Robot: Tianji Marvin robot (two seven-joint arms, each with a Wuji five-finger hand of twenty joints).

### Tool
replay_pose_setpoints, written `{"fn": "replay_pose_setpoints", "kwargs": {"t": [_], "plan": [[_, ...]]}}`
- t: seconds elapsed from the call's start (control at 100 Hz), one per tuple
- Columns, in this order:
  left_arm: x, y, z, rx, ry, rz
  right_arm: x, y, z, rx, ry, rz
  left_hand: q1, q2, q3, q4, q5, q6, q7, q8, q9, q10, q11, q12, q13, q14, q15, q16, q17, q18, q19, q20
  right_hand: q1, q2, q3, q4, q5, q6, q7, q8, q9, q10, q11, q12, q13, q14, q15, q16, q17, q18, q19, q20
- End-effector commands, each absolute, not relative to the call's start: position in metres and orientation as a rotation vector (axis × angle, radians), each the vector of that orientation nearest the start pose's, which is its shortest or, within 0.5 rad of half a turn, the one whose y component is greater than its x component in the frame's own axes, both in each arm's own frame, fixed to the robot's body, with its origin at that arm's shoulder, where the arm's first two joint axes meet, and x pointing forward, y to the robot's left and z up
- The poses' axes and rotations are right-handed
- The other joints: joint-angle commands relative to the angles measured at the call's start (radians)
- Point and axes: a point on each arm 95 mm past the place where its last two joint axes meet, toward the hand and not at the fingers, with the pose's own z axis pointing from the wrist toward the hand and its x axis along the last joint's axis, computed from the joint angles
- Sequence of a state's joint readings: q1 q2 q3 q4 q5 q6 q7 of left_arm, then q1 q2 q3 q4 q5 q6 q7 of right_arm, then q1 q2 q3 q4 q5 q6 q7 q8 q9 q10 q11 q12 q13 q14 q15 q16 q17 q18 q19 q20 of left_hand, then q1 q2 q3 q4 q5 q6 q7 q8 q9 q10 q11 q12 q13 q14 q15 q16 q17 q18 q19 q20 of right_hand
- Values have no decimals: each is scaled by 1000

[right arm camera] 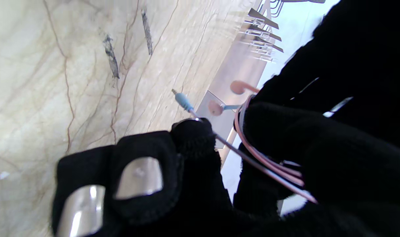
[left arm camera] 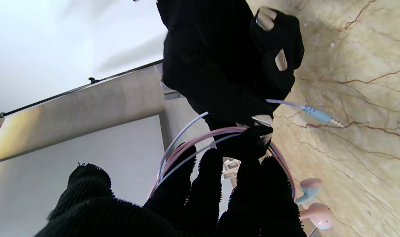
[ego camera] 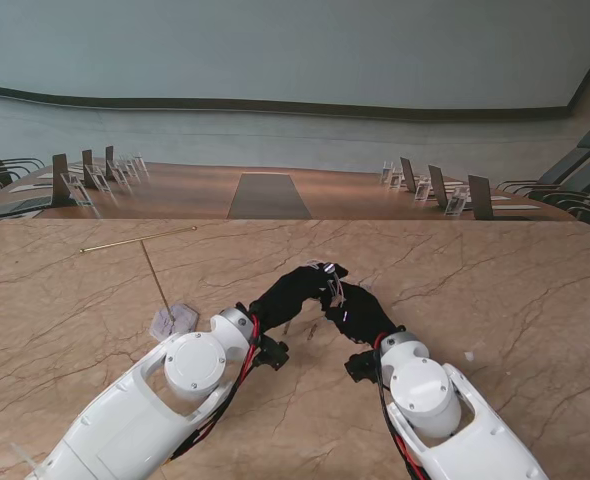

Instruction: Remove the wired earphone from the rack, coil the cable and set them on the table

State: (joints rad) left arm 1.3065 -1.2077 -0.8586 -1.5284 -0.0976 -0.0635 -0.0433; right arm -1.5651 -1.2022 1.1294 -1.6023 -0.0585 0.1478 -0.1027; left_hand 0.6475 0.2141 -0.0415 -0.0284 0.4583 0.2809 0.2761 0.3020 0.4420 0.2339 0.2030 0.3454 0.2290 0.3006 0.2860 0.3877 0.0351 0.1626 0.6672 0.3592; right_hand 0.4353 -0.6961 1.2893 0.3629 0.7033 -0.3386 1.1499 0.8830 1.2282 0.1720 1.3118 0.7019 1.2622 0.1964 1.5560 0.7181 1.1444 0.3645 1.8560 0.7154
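Between your two hands, over the middle of the bench [ego camera: 495, 300], the wired earphone [left arm camera: 313, 210] hangs clear of the marble. Pink and pale-blue cable [left arm camera: 186, 144] is looped several turns around the fingers [left arm camera: 203, 177] of your left hand [ego camera: 293, 292], which stand close together inside the coil. Two pink earbuds dangle off the loop on the bench side, one just beside the other; whether they touch the surface cannot be told. Blue plug [left arm camera: 320, 115] sticks out free past your right hand [ego camera: 355, 315], pointing along the marble, apart from it.

Right hand: thumb and forefinger [right arm camera: 193, 135] pinch the cable just behind the plug; the other fingers are curled in, metal fingertips showing. From the right wrist view the strands run from that pinch back onto the left fingers [right arm camera: 285, 131].

Stand view: both gloved hands meet fingertip to fingertip, forearms converging from the near corners. To your left, a thin brass rack [ego camera: 160, 270] stands on a small clear base, its crossbar bare, well apart from the hands. Rows of chairs [ego camera: 445, 190] line the far table.
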Motion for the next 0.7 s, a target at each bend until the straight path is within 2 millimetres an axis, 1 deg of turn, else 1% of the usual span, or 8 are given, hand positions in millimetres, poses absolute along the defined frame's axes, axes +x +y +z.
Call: {"fn": "replay_pose_setpoints", "kwargs": {"t": [0.0,0.08,0.21,0.39,0.5,0.69], "plan": [[411,-153,-297,-2119,1205,-2353,382,54,-345,-2342,-864,-2046,-4,-13,3,-21,-17,-37,-32,-15,-38,-5,-15,-21,-21,-32,9,-19,-21,-55,7,-11,40,48,53,49,55,-32,107,12,88,50,99,17,35,89,142,31,62,-210,238,11],[411,-151,-300,-2130,1200,-2331,378,53,-338,-2306,-845,-2074,-6,-12,3,-21,-19,-42,-28,-18,-45,-8,-11,-24,-29,-42,4,-23,-29,-61,-2,-16,41,47,54,48,55,-32,107,11,89,51,98,16,35,91,143,32,62,-210,238,14],[411,-150,-303,-2135,1199,-2302,376,55,-325,-2239,-837,-2108,-9,-11,2,-21,-21,-42,-24,-22,-49,-7,-8,-29,-33,-42,-1,-26,-36,-61,-9,-20,40,40,56,47,60,-33,105,7,94,50,97,15,35,91,145,35,62,-209,238,20],[410,-151,-307,-2144,1228,-2275,383,57,-313,-2171,-805,-2171,-12,-11,2,-21,-22,-39,-22,-26,-50,-7,-5,-32,-33,-42,-4,-26,-37,-62,-12,-22,41,33,59,43,65,-33,104,2,100,51,95,13,35,93,147,38,63,-209,238,25],[408,-151,-308,-2146,1244,-2266,390,54,-311,-2173,-784,-2203,-15,-9,2,-21,-22,-39,-21,-28,-48,-5,-4,-33,-31,-41,-4,-25,-39,-61,-13,-23,41,33,60,40,63,-34,103,2,99,51,95,13,35,93,147,39,63,-209,238,26],[405,-146,-307,-2132,1245,-2268,398,45,-316,-2216,-753,-2226,-16,-10,3,-21,-16,-39,-19,-30,-38,-2,-3,-32,-26,-38,-3,-22,-36,-58,-10,-22,42,39,58,35,58,-35,104,3,97,49,95,13,35,93,146,40,62,-209,238,25]]}}
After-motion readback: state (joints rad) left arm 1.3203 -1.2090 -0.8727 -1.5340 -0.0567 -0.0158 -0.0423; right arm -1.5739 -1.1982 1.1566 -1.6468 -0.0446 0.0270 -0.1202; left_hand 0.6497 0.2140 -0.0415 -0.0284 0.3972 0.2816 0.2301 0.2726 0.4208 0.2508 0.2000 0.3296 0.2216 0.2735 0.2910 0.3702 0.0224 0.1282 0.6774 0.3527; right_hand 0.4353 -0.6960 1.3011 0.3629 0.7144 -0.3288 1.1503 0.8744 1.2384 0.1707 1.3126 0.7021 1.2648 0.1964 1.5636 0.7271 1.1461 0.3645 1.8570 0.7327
